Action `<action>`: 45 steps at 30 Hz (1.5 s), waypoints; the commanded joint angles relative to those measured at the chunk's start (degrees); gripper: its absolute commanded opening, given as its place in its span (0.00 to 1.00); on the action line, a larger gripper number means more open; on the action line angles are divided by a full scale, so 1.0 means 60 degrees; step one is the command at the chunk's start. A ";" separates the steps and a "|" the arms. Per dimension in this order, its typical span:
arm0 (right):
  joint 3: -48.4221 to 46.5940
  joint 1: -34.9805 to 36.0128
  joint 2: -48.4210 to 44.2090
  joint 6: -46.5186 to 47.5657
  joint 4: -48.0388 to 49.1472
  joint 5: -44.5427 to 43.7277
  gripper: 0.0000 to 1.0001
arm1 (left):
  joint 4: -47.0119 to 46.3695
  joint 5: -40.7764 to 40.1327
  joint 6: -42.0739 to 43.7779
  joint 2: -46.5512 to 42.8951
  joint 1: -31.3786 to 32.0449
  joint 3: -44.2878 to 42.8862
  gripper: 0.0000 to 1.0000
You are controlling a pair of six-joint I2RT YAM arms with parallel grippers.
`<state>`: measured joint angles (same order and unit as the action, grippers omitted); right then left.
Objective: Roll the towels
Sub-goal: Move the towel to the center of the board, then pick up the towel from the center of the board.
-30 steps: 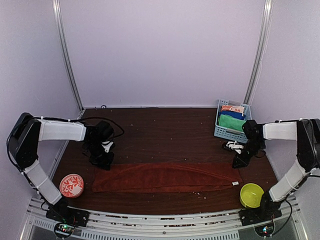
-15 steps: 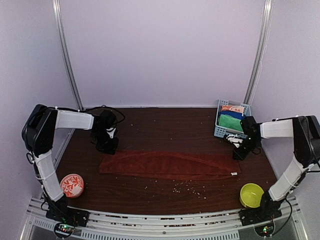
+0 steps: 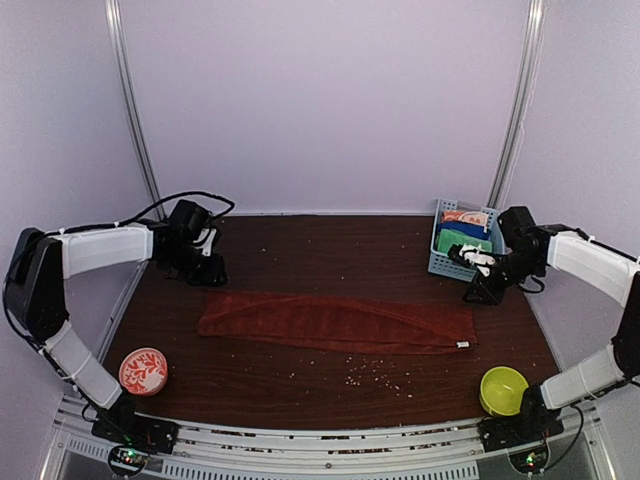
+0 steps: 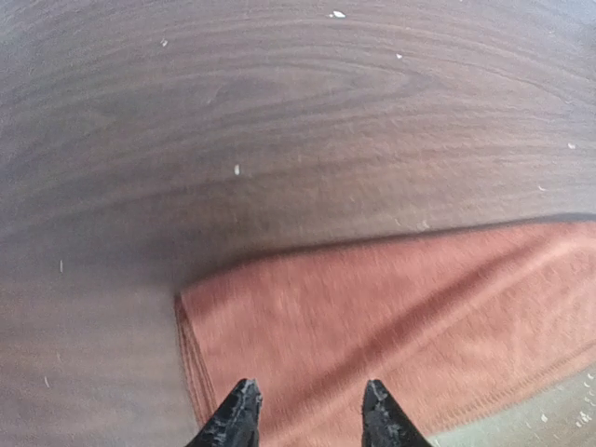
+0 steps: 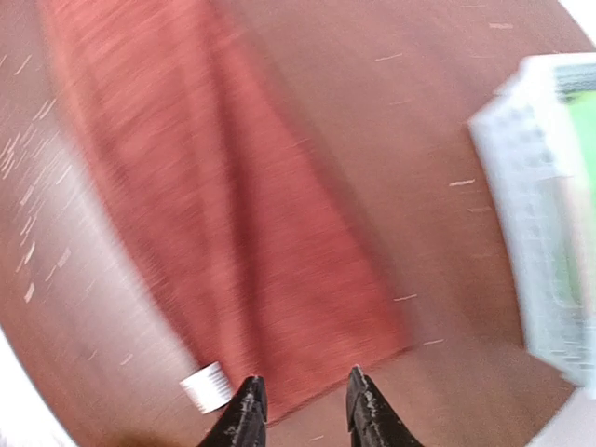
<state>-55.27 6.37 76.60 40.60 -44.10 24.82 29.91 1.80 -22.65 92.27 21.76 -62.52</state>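
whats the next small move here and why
Probably lower the left gripper onto the left end of the red towel and pinch that short edge to start the roll. The towel lies flat and unrolled on the table, and both the left gripper and the right gripper are open, empty and above its ends.

left hand (image 4: 310, 414): fingers apart, empty, pointing down | right hand (image 5: 301, 405): fingers apart, empty, pointing down
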 commanded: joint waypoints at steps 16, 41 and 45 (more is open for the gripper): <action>0.2286 0.1032 -0.1179 0.2072 -0.0935 -0.1249 0.35 | 0.1874 0.1833 -0.1650 -0.0853 -0.1225 0.2125 0.26; 0.2236 0.1120 -0.0694 0.2396 -0.1222 -0.0403 0.39 | 0.0519 0.1964 -0.1761 -0.0207 -0.1224 0.2745 0.13; 0.2183 0.1120 -0.0665 0.2387 -0.1201 -0.0443 0.40 | 0.0335 0.1941 -0.1771 -0.0270 -0.1224 0.2717 0.02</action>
<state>-41.60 12.80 72.31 54.13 -50.19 21.02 34.96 12.78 -32.82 90.28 14.39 -46.72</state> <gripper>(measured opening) 0.395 0.066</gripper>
